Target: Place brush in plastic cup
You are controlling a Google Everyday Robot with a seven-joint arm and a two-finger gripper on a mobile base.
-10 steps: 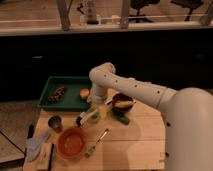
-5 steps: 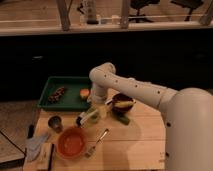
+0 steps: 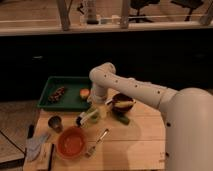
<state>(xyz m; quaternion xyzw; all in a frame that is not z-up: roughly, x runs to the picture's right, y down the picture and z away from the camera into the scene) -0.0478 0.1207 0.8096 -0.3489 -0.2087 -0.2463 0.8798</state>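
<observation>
Basically no change versus half a second ago: arm pose, brush and cup all sit where they were. The gripper hangs at the end of the white arm, low over the middle of the wooden table, just in front of the green tray. Cannot tell whether it is clamped on anything or not; the end of the arm hides that spot.

The brush lies tilted, black end down-left toward the dark grey cup, whitish handle running up-right to the gripper. Its handle end meets the plastic cup, which stands right under the gripper; can't tell if the brush is inside the cup or only against it.

Around it:
- orange bowl front-left, near the brush's black end, not touching
- metal fork just right of the bowl
- dark bowl with something yellow inside, right of the cup
- orange fruit and a brownish item in the tray
- bluish cloth at the table's left edge
</observation>
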